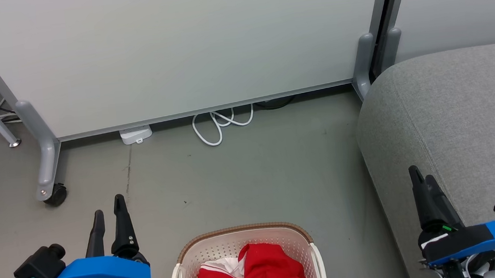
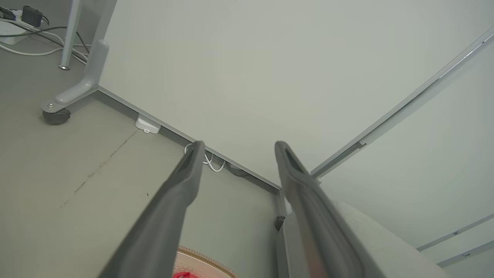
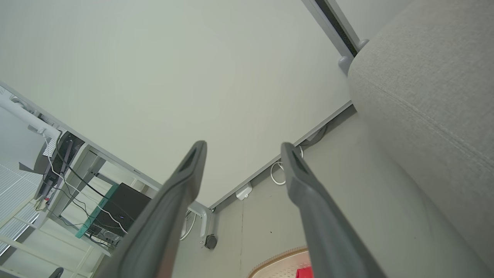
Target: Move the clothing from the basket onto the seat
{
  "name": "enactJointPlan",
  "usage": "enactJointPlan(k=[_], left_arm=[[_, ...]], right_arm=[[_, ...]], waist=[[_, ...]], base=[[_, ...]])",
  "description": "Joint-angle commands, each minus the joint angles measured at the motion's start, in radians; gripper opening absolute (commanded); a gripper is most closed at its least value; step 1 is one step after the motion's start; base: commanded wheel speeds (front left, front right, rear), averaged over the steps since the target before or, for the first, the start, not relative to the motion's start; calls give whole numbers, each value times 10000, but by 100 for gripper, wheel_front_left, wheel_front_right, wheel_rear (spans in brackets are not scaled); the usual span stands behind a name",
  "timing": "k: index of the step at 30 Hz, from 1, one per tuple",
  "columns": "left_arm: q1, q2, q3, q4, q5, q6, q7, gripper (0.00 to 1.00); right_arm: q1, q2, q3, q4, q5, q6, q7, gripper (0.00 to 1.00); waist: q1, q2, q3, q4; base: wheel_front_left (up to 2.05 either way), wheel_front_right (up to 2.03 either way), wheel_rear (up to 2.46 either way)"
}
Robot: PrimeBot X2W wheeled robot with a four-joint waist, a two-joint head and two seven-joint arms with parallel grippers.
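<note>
The clothing (image 1: 259, 270), a crumpled heap of soft red fabric with broad white stripes, lies inside the basket (image 1: 214, 249) at the bottom centre of the head view. The basket is cream-white plastic pierced with rows of small holes and capped by a brown woven-look rim. It stands on the smooth grey-green floor (image 1: 255, 174), between the robot's two arms and near the seat (image 1: 461, 129), to its left. The seat is a bulky grey cushion of coarse-weave upholstery with a rounded corner and a stitched seam along its edge, and it rises at the right of the head view.

The left gripper (image 1: 108, 205) hovers over bare floor to the left of the basket. Its two long, dark, tapering fingers are apart and hold nothing, as the left wrist view makes plain. The right gripper (image 1: 421, 174) shows against the seat's near side. Its fingers look close together from the head, but the right wrist view shows them spread with a clear gap and nothing between them. Each wrist wears a glossy blue plastic cover (image 1: 102, 270).

Behind, a matte pale partition panel (image 1: 177, 51) stands on grey tubular feet, one with a black caster (image 1: 56, 194). A looped white cable (image 1: 221, 123) and a small white box (image 1: 136, 134) lie at its base.
</note>
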State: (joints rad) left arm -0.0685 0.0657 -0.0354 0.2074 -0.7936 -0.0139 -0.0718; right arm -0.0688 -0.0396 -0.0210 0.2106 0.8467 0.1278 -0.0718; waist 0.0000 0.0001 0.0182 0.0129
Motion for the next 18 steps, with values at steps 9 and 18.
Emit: enactJointPlan(k=[9, 18], left_arm=[[-318, 294, -543, -76, 1448, 378, -383, 100], [-324, 399, -849, -112, 2325, 579, -605, 100]], right_arm=[[-254, -91, 185, -169, -1568, 28, -385, 100], [-266, -99, 297, -166, -2550, 30, -610, 100]], waist=[[0, -1, 14, 27], [0, -1, 28, 51]], base=[[0, 0, 0], [0, 0, 0]])
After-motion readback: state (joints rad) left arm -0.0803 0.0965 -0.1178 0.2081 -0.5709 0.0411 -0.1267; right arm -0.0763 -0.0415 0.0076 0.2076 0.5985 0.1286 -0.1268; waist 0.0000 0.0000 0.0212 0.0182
